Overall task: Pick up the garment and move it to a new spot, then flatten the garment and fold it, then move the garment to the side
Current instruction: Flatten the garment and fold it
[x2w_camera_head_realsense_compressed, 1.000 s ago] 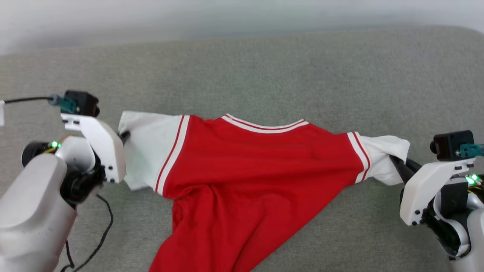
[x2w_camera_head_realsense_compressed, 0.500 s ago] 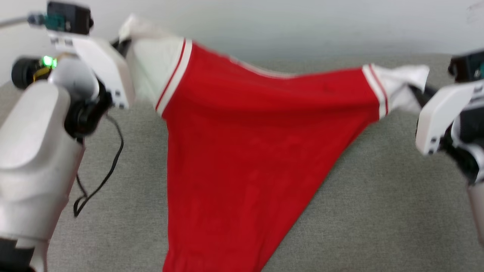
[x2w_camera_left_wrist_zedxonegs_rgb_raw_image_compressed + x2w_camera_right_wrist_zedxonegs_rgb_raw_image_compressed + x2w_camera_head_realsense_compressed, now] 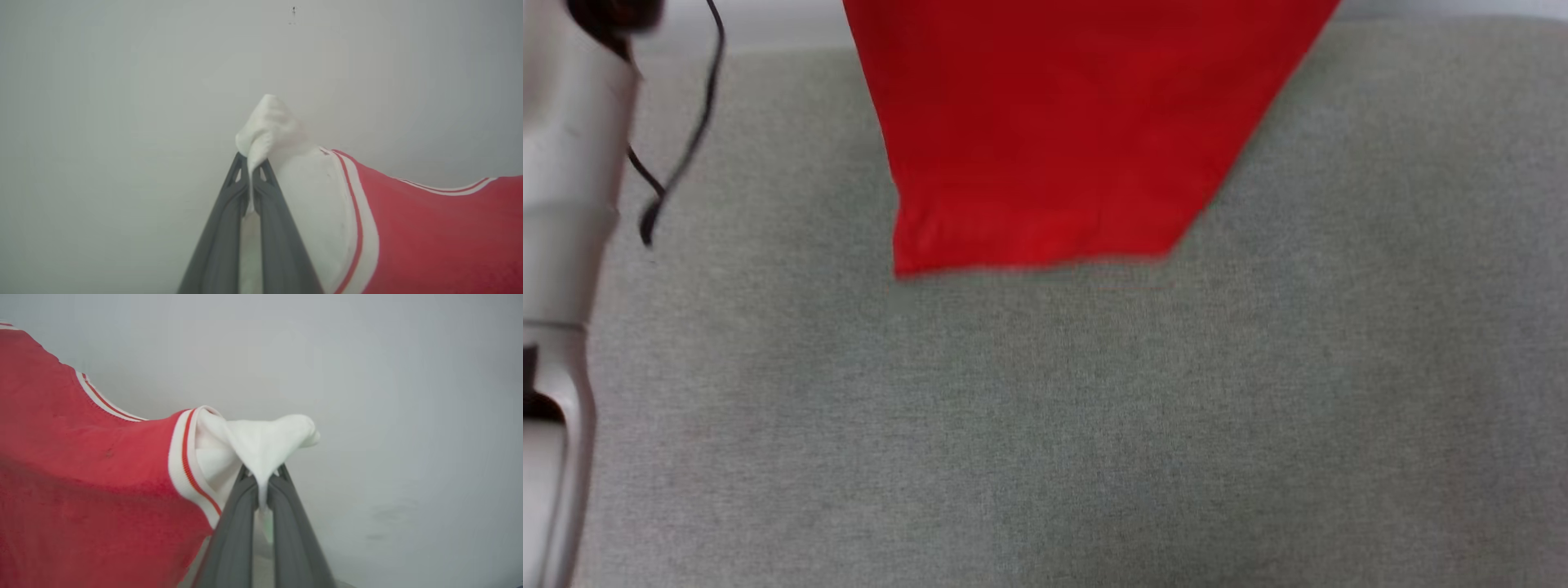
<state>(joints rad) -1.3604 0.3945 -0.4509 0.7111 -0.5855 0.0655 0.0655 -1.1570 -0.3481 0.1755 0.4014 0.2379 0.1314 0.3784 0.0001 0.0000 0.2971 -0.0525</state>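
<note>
The garment (image 3: pixel 1062 131) hangs in the air, its plain red body tapering down to a hem above the grey cloth surface (image 3: pixel 1045 425) in the head view. My left gripper (image 3: pixel 250 163) is shut on one white sleeve (image 3: pixel 269 122), with the striped trim and red body to its right. In the right wrist view my right gripper (image 3: pixel 262 475) is shut on the other white sleeve (image 3: pixel 261 445), the red body (image 3: pixel 81 465) stretching off to the left. The "23" lettering is hidden.
My pale left forearm (image 3: pixel 560 245) runs down the left edge of the head view, with a black cable (image 3: pixel 678 147) looping beside it. A pale wall (image 3: pixel 122 102) stands behind both grippers. The grey surface spreads wide below the hanging hem.
Both grippers have lifted the garment by its sleeves off the surface. They have risen past the top of the head view, and the hem now hangs free.
</note>
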